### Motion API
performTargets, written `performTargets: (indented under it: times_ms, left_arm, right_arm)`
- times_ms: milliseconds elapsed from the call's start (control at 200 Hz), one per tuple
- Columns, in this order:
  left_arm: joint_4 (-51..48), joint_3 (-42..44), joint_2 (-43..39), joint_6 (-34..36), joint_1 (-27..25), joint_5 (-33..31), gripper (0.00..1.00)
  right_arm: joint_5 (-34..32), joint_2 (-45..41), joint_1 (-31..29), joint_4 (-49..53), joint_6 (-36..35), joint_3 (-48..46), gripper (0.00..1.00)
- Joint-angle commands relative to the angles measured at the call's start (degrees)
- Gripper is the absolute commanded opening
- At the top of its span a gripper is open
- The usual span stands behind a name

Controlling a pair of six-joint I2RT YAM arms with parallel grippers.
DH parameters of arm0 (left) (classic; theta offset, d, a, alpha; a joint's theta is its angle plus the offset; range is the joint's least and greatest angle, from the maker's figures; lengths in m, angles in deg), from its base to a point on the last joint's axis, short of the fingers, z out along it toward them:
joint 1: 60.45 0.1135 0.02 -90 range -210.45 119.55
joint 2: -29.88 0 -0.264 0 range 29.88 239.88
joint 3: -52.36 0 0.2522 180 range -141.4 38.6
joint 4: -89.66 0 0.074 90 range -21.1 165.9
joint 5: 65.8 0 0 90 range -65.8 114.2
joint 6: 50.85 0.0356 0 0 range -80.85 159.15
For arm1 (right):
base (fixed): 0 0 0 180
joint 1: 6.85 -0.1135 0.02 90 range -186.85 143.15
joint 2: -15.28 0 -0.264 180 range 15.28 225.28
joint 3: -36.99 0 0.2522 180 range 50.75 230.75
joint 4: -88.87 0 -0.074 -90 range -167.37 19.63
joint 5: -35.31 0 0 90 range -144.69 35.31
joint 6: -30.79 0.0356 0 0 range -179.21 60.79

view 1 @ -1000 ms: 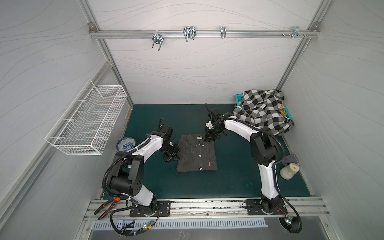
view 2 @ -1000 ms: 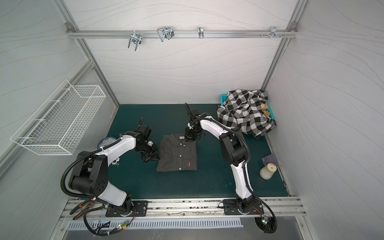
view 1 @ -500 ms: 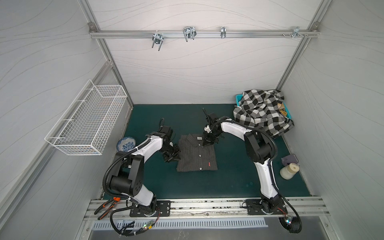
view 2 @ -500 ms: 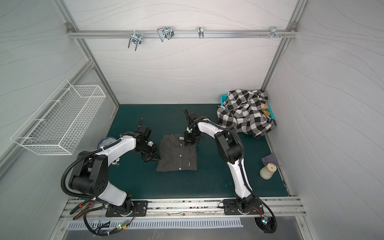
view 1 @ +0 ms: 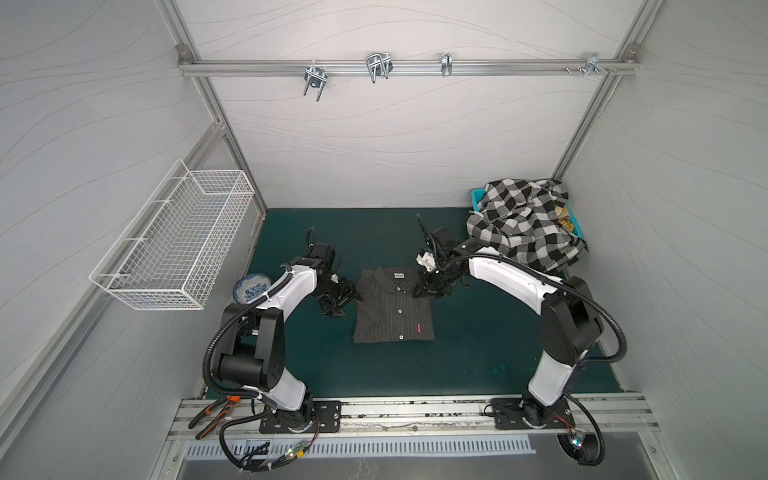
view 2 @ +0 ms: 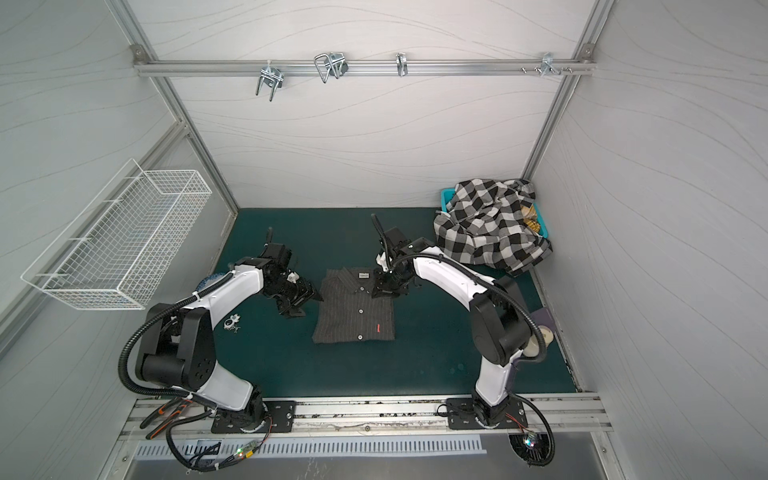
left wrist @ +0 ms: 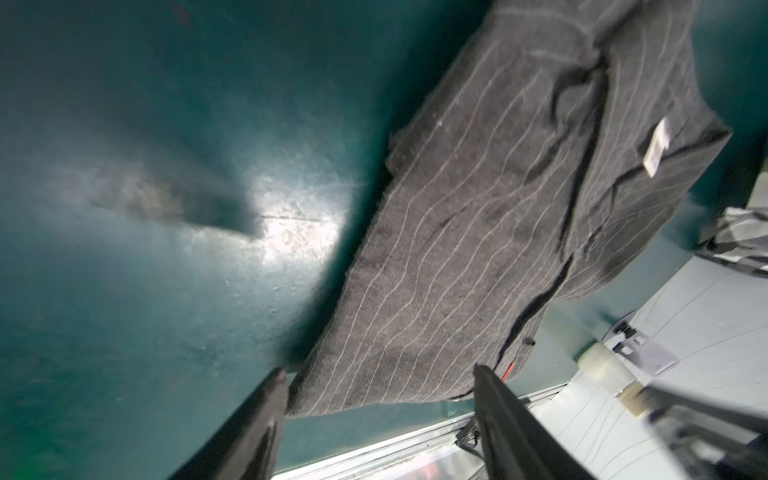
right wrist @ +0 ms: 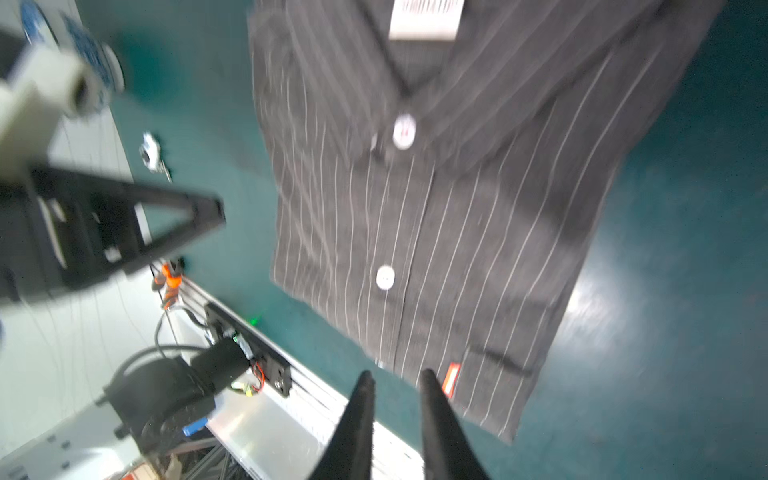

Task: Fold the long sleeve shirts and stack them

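Both tools have just let go. The left tool [view 1: 345,300], pressed together a second ago, now stands spread wide just off the left edge of the charcoal pinstriped shirt [view 1: 395,311]. The left wrist view shows nothing between its jaws, only the cloth's edge lying beyond them. The right tool [view 1: 424,291], also pressed together a second ago, is now parted by a narrow gap with nothing in it. It hangs over the shirt's far right corner, beside the collar, having drifted slightly towards the near edge of the worktop [view 1: 478,357]. The right wrist view is smeared by motion, so it is hard to say whether the tips still brush the cloth; they look clear of it.

The pinstriped shirt itself has not shifted. It lies in the middle of the worktop as a neat rectangle, collar towards the far edge, button placket up, sleeves tucked out of sight. A release that leaves it undisturbed suggests this fold is finished and the shirt sits where the stack can start.

What is left is the black-and-white checked shirt [view 1: 523,232]. It remains an unfolded heap draped over the teal basket [view 1: 477,194] in the far right corner, well apart from the folded one. The likely next step is for the arms to withdraw, fetch it, spread it flat, fold it and lay it on top of the pinstriped shirt.
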Motion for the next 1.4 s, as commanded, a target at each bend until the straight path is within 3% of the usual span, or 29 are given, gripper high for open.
performTargets:
  times_ms: [0,420,840,1150,1396]
  left_arm:
    - [1.4,-0.8,0.3,0.8,0.5,2.5,0.72]
    - [9.0,5.1,6.1,-1.0,1.9,7.1,0.71]
    - [18.2,8.5,8.0,-3.5,2.9,10.7,0.65]
    - [20.7,7.6,11.0,-3.3,3.0,10.8,0.64]
    - [22.6,7.6,14.4,-4.4,3.0,10.9,0.51]
  right_arm:
    - [-0.8,-0.9,-2.8,-1.7,2.8,-7.5,0.19]
    - [0.2,3.9,-3.9,-9.1,4.7,-16.8,0.15]
    - [-0.9,-8.0,-3.1,-1.8,4.5,-12.3,0.17]
    - [0.2,-16.5,7.7,-1.1,4.7,-17.3,0.17]
    - [2.8,-18.7,15.0,-2.6,3.8,-21.9,0.17]
